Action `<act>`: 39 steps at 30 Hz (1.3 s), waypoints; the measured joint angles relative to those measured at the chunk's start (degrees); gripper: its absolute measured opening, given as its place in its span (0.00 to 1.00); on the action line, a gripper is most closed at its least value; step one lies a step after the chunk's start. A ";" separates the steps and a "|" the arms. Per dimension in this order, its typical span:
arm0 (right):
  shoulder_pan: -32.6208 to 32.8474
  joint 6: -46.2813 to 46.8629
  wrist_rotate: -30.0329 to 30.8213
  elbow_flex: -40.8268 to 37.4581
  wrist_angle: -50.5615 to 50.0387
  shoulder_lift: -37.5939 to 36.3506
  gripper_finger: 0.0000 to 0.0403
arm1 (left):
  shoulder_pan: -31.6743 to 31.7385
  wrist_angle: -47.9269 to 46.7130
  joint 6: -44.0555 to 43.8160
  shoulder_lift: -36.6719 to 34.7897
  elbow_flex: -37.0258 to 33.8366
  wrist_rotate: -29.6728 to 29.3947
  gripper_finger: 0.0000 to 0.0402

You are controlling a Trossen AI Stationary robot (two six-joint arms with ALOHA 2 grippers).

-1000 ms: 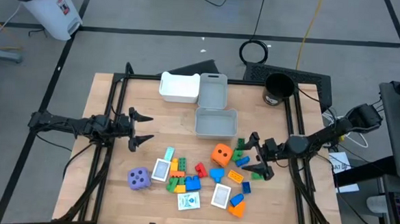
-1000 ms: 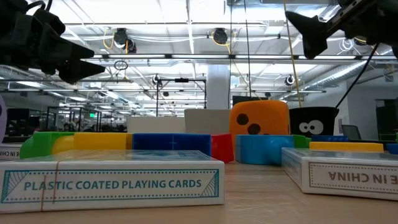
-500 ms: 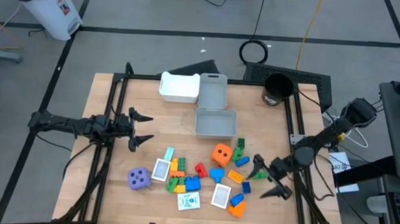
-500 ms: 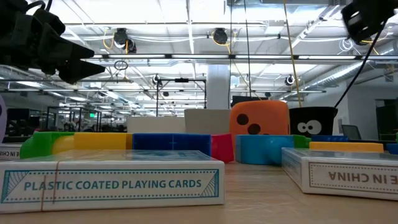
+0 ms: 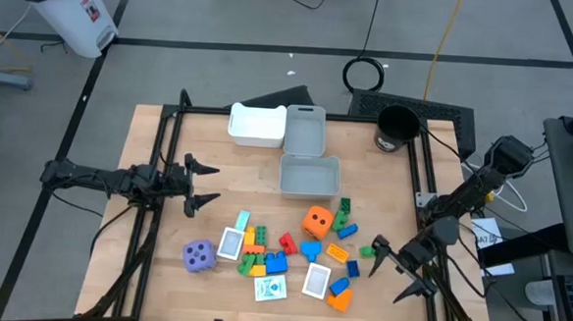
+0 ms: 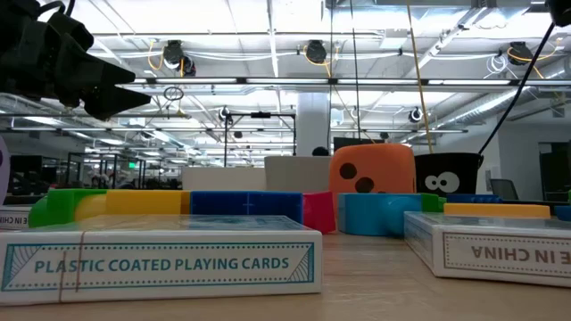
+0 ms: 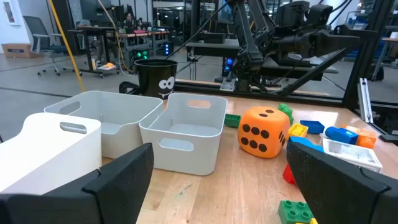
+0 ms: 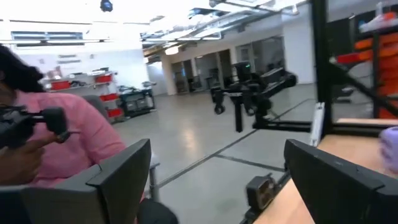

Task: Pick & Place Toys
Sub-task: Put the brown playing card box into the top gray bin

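Two dice point(image 5: 316, 221), three cards point(image 5: 317, 279) and three bins point(image 5: 309, 175) are seen between the wide left hand point(image 5: 202, 184) and wide right hand point(image 5: 398, 275).

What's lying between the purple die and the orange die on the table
In the high view, between the purple die and the orange die lie a white card, stacked small blocks and a red block.

My right gripper point(image 8: 214, 180) has its two dark fingers point(image 8: 118, 177) spread wide with nothing between them. I see a person in a pink top point(image 8: 68, 146) at nine o'clock, and the wooden table edge point(image 8: 323, 186) at four o'clock.
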 joint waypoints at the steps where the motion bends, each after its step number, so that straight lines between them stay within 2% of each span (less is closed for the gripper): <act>1: -0.03 -0.19 1.13 0.00 -0.03 0.00 0.86 | -0.01 -0.02 0.00 0.00 0.00 -0.01 0.93; 4: -0.14 -0.30 2.79 0.00 -0.09 0.00 0.86 | 0.01 -0.01 0.00 0.00 -0.02 -0.01 0.93; 22: -0.62 -7.76 2.63 0.00 7.33 0.02 0.86 | 0.01 0.00 -0.01 0.00 -0.01 0.00 0.93; 30: -0.62 -7.51 3.88 0.00 6.57 0.00 0.86 | 0.00 -0.01 0.00 -0.02 -0.02 -0.01 0.93; 34: -0.62 -6.45 4.32 0.00 3.11 0.00 0.86 | 0.01 0.00 -0.02 -0.01 -0.02 0.00 0.93; 36: -0.62 -6.47 6.64 0.00 -0.14 0.01 0.86 | 0.01 -0.01 0.00 0.00 0.00 -0.01 0.93; 39: -1.01 -7.57 13.55 0.00 -6.06 0.02 0.86 | 0.01 -0.01 -0.01 0.00 -0.01 0.00 0.93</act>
